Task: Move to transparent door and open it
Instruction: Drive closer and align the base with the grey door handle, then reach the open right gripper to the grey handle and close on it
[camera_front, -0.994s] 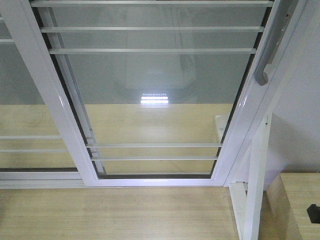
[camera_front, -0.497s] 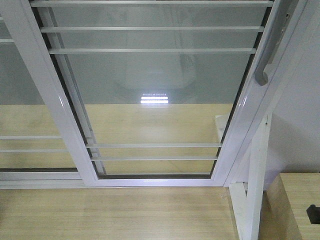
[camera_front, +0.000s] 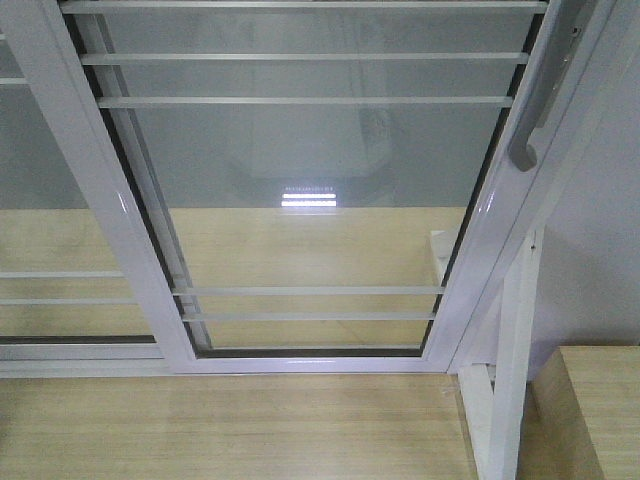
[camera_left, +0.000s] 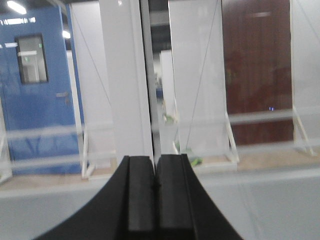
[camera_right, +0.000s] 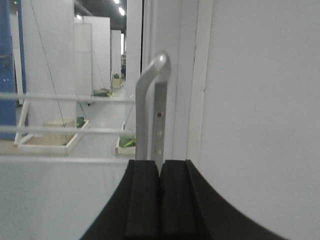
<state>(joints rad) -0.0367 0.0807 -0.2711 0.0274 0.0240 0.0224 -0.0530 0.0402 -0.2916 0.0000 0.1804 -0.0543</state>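
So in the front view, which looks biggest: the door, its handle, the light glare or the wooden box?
Largest to smallest, as they look:
1. door
2. wooden box, cut off by the picture edge
3. handle, top also cut off
4. glare
The box sits nearer the camera, so its rank is unsure.

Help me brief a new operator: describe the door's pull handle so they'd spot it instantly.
Start at the big white-framed glass door filling the front view. Follow its right-hand upright to the curved grey handle; the neighbouring glass panel on the left shows none.

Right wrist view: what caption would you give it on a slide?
Shut right pincer facing the curved grey handle of the transparent door.
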